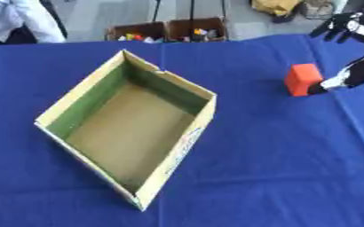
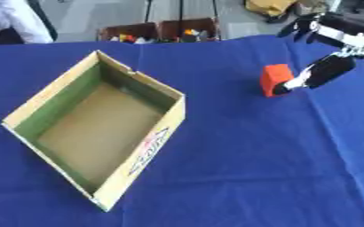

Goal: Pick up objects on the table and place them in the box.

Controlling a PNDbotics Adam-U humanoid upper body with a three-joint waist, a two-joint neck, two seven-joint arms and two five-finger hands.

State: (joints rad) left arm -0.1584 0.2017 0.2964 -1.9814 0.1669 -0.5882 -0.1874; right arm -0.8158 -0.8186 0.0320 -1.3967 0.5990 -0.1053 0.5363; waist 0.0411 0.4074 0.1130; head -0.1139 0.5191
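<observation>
Right hand (image 2: pixel 325 71) at far right, one finger touching the orange block's (image 2: pixel 276 79) right side, other fingers spread above it, grasping nothing, block on blue table (image 2: pixel 239 168), open cardboard box (image 2: pixel 142 153) well apart at left

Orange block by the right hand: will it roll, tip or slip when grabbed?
The orange block looks boxy with flat faces, so it probably won't roll. It stands about as tall as wide, so a sideways nudge from the right hand probably won't tip it. The blue cloth probably limits sliding.
</observation>
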